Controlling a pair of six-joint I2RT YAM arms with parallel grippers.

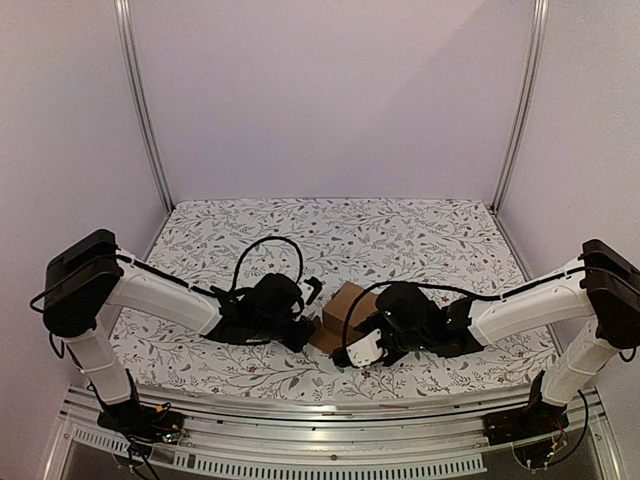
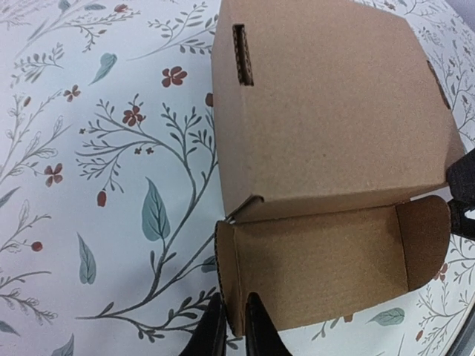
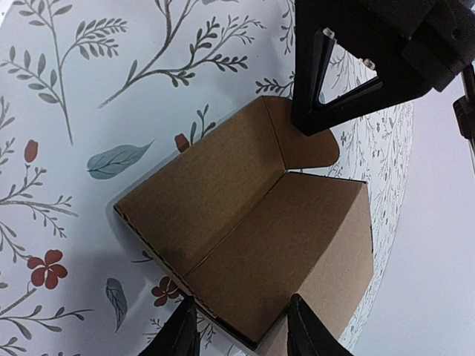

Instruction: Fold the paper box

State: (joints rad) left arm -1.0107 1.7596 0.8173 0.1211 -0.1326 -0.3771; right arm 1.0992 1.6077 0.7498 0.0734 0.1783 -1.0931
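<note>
The top external camera sits high behind the arm bases, tilted down over the whole table (image 1: 420, 225) from afar. Each wrist camera looks steeply down at the table from very close, from opposite sides. All three views share the paper box (image 1: 347, 303) and the patterned surface beside it.

The plain brown corrugated-cardboard box (image 1: 348, 305) sits near the middle of the floral worktop (image 1: 330, 225), toward its near edge. It is mostly formed into a small carton. One lid flap (image 2: 319, 267) with rounded side tabs (image 2: 427, 241) hangs open, folded outward. A narrow slot (image 2: 242, 55) shows in one wall.
</note>
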